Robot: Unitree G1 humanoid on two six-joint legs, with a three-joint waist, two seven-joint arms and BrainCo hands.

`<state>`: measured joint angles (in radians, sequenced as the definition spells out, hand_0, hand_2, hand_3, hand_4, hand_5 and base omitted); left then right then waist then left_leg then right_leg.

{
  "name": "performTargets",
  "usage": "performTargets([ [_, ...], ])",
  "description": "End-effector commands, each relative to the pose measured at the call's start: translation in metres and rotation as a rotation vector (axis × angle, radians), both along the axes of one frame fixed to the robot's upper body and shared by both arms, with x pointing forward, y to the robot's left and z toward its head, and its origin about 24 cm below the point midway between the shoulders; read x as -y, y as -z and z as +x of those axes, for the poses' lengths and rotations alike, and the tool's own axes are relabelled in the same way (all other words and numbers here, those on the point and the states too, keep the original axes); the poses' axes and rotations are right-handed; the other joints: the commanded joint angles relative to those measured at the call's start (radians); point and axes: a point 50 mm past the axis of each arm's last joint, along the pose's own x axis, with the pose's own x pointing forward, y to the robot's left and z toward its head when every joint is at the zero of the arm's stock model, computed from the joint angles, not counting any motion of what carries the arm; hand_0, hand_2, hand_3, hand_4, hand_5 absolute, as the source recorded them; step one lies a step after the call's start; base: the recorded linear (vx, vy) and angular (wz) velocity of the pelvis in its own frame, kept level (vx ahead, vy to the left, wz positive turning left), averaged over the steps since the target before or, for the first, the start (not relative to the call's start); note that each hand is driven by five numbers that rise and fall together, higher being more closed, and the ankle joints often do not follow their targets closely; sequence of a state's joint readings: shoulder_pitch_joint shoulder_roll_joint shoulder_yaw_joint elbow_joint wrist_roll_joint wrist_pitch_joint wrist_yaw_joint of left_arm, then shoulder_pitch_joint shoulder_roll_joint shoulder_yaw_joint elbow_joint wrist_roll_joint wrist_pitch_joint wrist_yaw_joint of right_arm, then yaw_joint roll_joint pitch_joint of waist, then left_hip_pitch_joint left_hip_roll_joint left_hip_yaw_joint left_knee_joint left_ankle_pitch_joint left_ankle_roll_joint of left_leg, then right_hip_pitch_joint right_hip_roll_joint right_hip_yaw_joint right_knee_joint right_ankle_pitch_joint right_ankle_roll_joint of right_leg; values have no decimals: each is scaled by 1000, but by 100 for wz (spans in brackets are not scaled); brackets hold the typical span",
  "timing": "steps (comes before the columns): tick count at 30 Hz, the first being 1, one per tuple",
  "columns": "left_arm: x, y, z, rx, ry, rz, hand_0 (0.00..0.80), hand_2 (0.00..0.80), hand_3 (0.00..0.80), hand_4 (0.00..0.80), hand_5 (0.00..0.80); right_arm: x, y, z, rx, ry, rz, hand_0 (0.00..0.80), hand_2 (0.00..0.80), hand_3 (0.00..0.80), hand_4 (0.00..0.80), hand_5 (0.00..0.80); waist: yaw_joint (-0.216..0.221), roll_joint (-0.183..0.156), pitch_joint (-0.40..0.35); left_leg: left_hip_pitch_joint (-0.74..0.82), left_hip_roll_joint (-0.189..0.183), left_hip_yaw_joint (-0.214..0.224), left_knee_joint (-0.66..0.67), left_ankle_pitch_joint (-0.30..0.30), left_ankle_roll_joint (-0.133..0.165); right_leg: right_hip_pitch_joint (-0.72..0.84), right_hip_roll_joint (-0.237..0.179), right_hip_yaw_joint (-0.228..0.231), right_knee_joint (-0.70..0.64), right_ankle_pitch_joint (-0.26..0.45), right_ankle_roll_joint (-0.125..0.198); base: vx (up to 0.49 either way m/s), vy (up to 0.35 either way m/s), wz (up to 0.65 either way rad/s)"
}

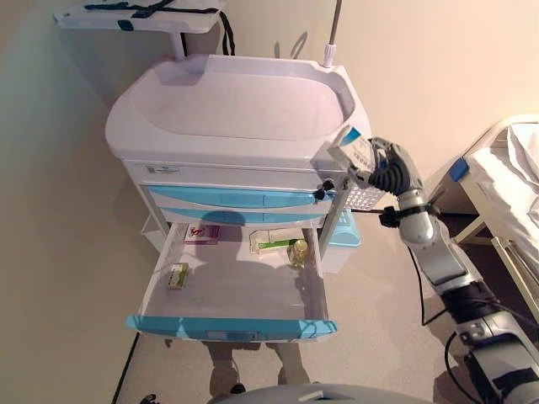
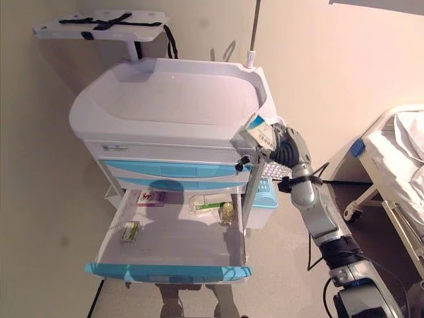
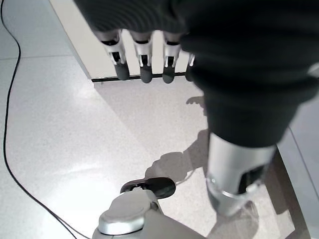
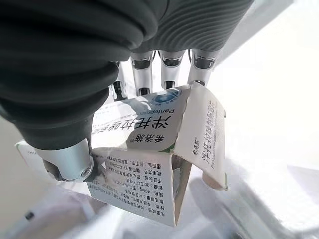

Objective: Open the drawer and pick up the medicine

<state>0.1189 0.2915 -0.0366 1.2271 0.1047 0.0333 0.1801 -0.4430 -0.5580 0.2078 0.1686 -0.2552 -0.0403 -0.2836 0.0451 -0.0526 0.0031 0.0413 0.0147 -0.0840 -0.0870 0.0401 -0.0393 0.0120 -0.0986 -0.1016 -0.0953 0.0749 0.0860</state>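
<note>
- My right hand sat right of centre in the left eye view, raised beside the cart's top right corner, with fingers and thumb clamped around the medicine box
- In my right wrist view that white box with a blue mark filled the middle, one end flap hanging open, my fingers over its upper face and my thumb against its side
- From the head, the box showed as a white-and-blue corner poking up just above my hand, close to the rim of the cart's pale top tray
- The bottom drawer stood pulled out in the lower centre, its blue front nearest me
- Inside it lay a small green-and-white packet at the left, a pink-marked box at the back left, a green-striped box at the back, and a little yellowish bottle just beside that
- Two shut blue drawers sat above the open one
- A pale blue bin hung on the cart's right side, below my hand
- A bed reached in at the right edge, and a shelf with black straps sat in the upper left
- My left hand hung over bare floor in its own wrist view, fingers straight and relaxed, holding nothing
</note>
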Motion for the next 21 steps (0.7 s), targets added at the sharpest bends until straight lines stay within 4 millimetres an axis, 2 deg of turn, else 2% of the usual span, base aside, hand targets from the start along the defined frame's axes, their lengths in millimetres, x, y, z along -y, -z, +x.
performTargets([
  [1, -18, -7, 8, -6, 25, 76, 0, 0, 0, 0, 0, -1, -33, 11, 124, -1, 53, 800, 800, 800, 800, 800, 31, -27, -20, -41, -40, -29, 25, -30, 36, 5, 1, -30, 56, -40, 46, 0, 0, 0],
  [12, -20, -7, 6, -15, 34, 78, 0, 0, 0, 0, 0, -9, -52, 37, 101, -12, 106, 800, 800, 800, 800, 800, 53, -45, -23, -40, -39, -31, 23, -30, 35, 6, 3, -34, 52, -35, 45, 0, 0, 0],
  [13, -20, -7, 5, -17, 41, 77, 0, 0, 0, 0, 0, -9, -64, 46, 102, -4, 78, 800, 800, 800, 800, 800, 59, -53, -22, -42, -39, -31, 24, -28, 34, 5, 4, -32, 51, -33, 44, 0, 0, 0],
  [16, -22, -8, 2, -24, 33, 82, 0, 0, 0, 0, 0, -11, -79, 56, 105, 3, 62, 800, 800, 800, 800, 800, 66, -63, -18, -47, -37, -29, 26, -26, 32, 1, 5, -31, 49, -29, 43, 0, 0, 0],
  [17, -24, -8, 2, -26, 31, 88, 0, 0, 0, 0, 0, -12, -90, 62, 107, 11, 28, 800, 800, 800, 800, 800, 71, -71, -15, -52, -36, -30, 27, -25, 31, -4, 7, -31, 49, -26, 43, 0, 0, 0],
  [21, -27, -9, 0, -29, 24, 94, 0, 0, 0, 0, 0, -16, -101, 70, 101, 17, 9, 800, 800, 800, 800, 800, 79, -84, -7, -62, -35, -32, 31, -22, 30, -11, 9, -33, 49, -23, 43, 0, 0, 0],
])
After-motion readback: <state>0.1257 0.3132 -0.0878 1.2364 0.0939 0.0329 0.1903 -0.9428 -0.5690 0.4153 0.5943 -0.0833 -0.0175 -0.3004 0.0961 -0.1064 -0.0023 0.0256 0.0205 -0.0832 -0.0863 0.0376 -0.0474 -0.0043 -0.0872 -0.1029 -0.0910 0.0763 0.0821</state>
